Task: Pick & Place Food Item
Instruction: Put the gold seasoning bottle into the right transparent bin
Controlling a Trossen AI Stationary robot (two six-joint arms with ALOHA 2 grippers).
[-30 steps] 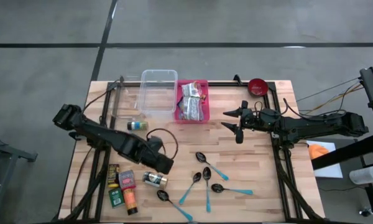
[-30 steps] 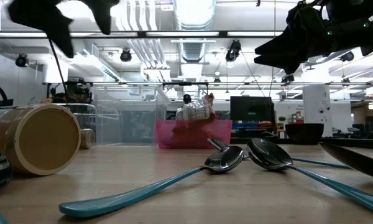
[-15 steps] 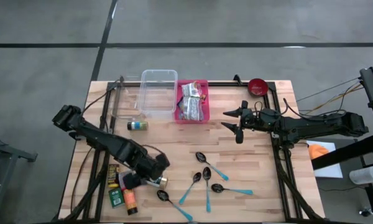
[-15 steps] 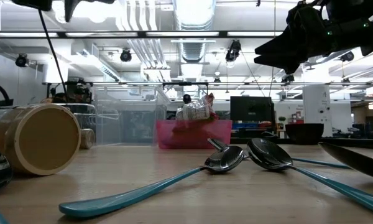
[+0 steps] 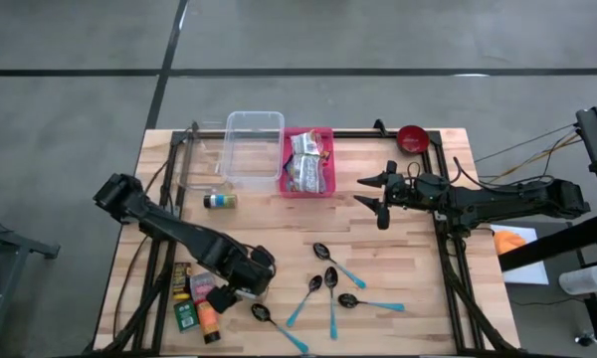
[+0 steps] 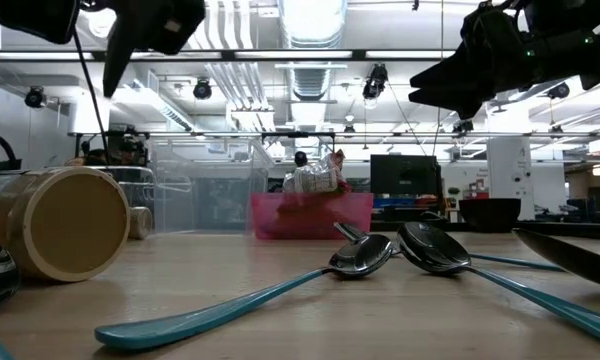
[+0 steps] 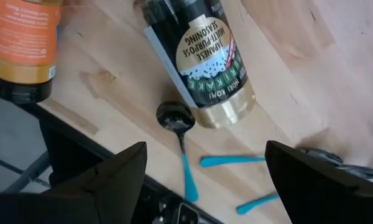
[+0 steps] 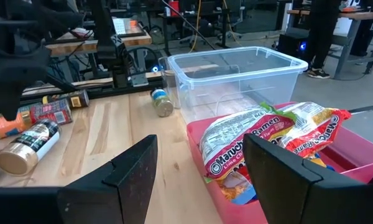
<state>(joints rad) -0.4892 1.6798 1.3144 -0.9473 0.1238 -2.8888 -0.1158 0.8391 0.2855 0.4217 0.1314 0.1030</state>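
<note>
**High view: left gripper poised over the seasoning jar, right arm waiting near the pink bin**

High view puts the left gripper [image 5: 241, 288] at about 7 o'clock on the table [image 5: 418, 249], hanging over the seasoning jar [image 7: 202, 59], which lies on its side. In the left wrist view the two dark fingers [image 7: 112, 177] stand spread wide, with the jar's base beyond their tips, on the table below; they do not touch it. Just beside the jar lie an orange-labelled bottle [image 5: 209, 320] and a green-labelled one [image 5: 186, 315], and a teal-handled spoon [image 5: 277, 326] lies toward 6 o'clock. Four more spoons [image 5: 330, 283] are fanned out just right of centre.

At 12 o'clock a clear plastic tub [image 5: 254, 149] and a pink bin [image 5: 307, 161] stand side by side, touching. The pink bin holds ramen packets [image 8: 252, 140]. A small jar [image 5: 219, 200] lies alone below the clear tub, toward 10 o'clock.

The right gripper [image 5: 373, 192] waits above the table at about 2 o'clock, pointing toward the pink bin, its fingers [image 8: 124, 177] apart and holding nothing. A red bowl [image 5: 411, 137] sits at the far right corner, near 1 o'clock.
</note>
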